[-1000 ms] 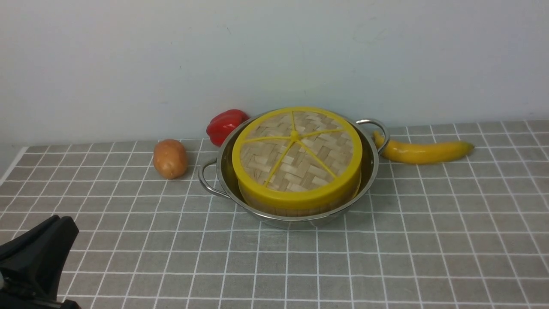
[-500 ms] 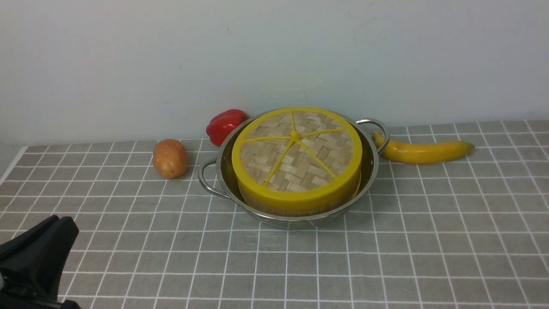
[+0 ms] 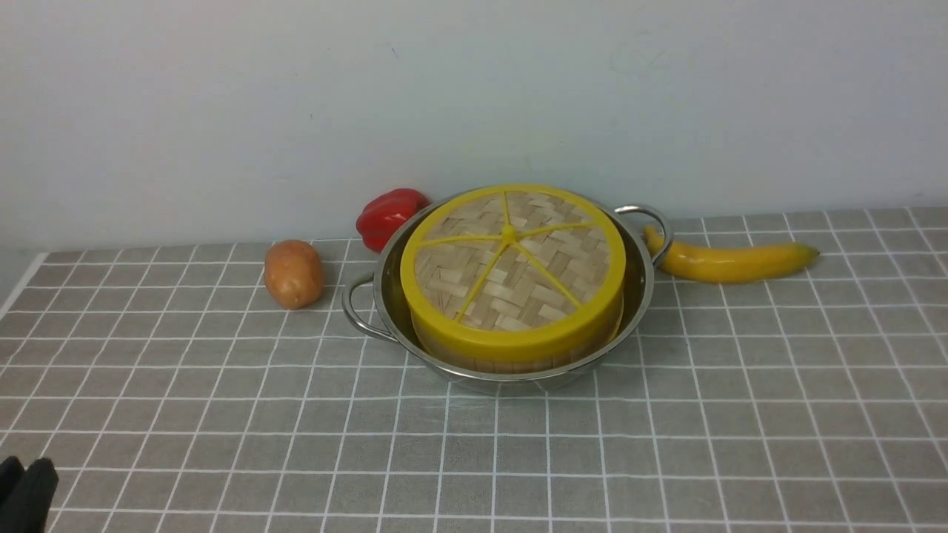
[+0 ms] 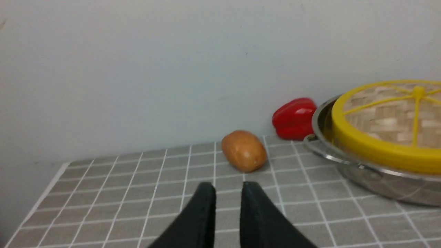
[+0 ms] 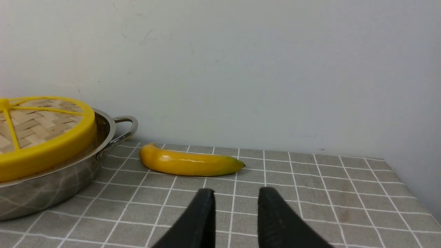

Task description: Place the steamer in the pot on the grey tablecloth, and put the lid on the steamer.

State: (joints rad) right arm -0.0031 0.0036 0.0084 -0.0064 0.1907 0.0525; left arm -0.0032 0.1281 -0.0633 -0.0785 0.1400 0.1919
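The shiny pot stands on the grey tablecloth near the back wall. Inside it sits the steamer, of which only a strip of slat wall shows below the lid. The woven lid with its yellow rim and spokes lies flat on top of the steamer. My left gripper shows only as a black tip at the bottom left corner, far from the pot. In the left wrist view, the left gripper is open and empty. My right gripper is open and empty too, well to the right of the pot.
A brown potato lies left of the pot and a red bell pepper behind it by the wall. A yellow banana lies right of the pot's handle. The cloth's left edge and right edge are near.
In the front view, my left gripper has drawn back and down toward the bottom left corner, leaving only its tip in view. Pot, steamer and lid have not moved.
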